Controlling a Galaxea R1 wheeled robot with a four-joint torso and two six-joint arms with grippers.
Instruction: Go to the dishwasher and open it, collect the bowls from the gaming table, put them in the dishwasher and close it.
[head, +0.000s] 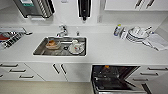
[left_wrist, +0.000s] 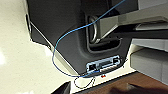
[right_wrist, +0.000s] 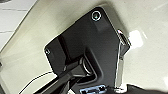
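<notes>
The dishwasher stands open under the counter at the lower right of the head view. Its door is folded down and its dark inside with racks shows. A small orange spot sits at the top edge of that opening; I cannot tell what it is. The bowls and the gaming table are out of view. Both wrist views look along the robot's own dark plate and body at pale floor.
A white counter runs across the head view. It holds a steel sink with dishes and an orange-brown item inside. White plates and cups are stacked at the right. White drawers and cabinet doors sit below.
</notes>
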